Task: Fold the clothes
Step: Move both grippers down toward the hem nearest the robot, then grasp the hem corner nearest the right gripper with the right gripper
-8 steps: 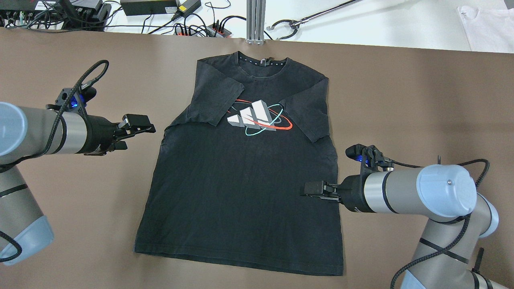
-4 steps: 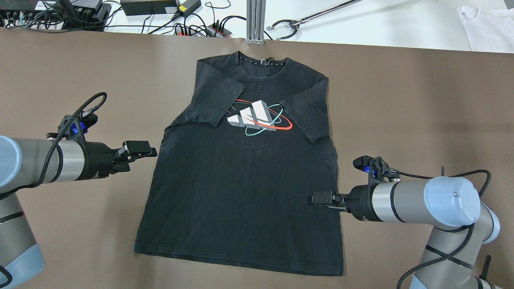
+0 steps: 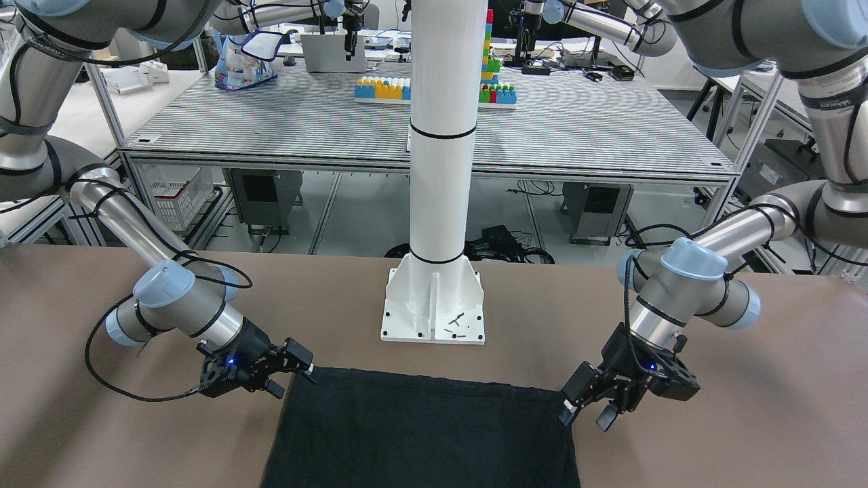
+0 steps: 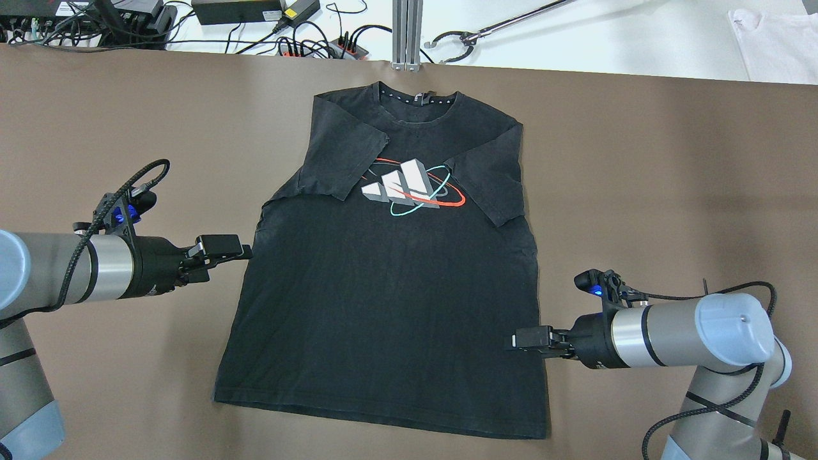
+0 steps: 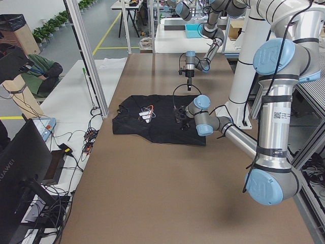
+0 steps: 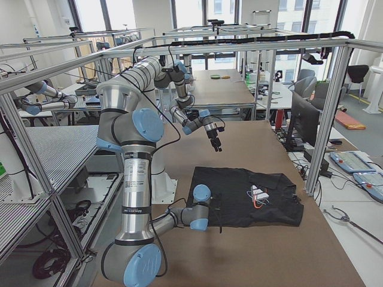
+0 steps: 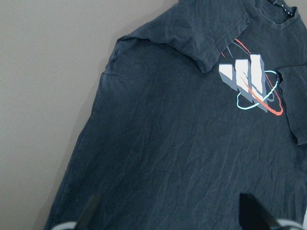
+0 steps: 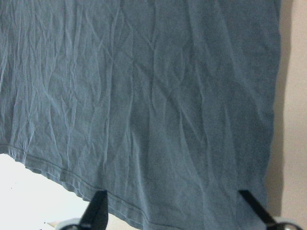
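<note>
Left gripper (image 4: 223, 249) is released, jaws spread; in my left wrist view its fingertips (image 7: 91, 208) are only blurred dark wedges cut off by the bottom edge. Centre left in the overhead frame, it points at the side seam of the black T-shirt (image 4: 383, 300), and I cannot tell whether it touches the cloth. My right gripper (image 4: 521, 338) is likewise open, lower right of centre in that frame, lying over the shirt's side edge near the hem. Its wrist view gives me two dark fingertips (image 8: 249, 203) at the bottom edge, bluish wrinkled fabric and a washed-out pale corner at lower left, so contact is unclear there too.

The shirt lies flat, front up, in the middle of the brown table (image 4: 639, 160), with its hem toward the bottom of the overhead frame and its collar (image 4: 418, 99) toward the top. Both sleeves (image 4: 342, 160) are folded inward, partly covering the white, red and teal logo (image 4: 409, 188). From across the table I see only the hem end, the rest being cut off at the bottom edge.

The white pillar (image 3: 441, 135) stands on the table behind the hem. Further back are a striped bench (image 3: 271, 122) with coloured building blocks (image 3: 383, 88), and at the top of the overhead frame cables (image 4: 307, 41), a metal post (image 4: 407, 32) and a white cloth (image 4: 776, 38)
</note>
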Motion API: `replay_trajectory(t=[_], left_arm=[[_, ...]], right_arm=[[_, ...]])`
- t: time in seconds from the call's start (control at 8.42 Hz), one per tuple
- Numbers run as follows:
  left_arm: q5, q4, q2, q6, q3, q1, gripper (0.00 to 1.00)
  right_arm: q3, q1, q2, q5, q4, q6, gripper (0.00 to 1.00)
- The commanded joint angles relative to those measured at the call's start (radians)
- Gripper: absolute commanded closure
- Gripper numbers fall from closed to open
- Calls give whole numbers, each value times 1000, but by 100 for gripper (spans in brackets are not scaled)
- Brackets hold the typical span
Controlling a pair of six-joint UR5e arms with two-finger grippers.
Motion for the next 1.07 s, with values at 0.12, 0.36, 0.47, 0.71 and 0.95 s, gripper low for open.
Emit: replay_trajectory(t=[0.12, 0.36, 0.47, 0.71, 0.95], left_arm=[[0, 3, -1, 8, 1, 0, 0], [0, 8, -6, 14, 8, 2, 0], [0, 8, -9, 16, 13, 2, 0], [0, 9, -11, 16, 15, 2, 0], [2, 9, -7, 19, 13, 2, 0]], right_arm=[[-3, -4, -80, 39, 37, 55, 6], [-5, -31, -81, 37, 37, 56, 6], [-14, -57, -75, 22, 34, 56, 6], [-20, -96, -68, 4, 32, 56, 6], [-51, -158, -53, -59, 31, 56, 6]])
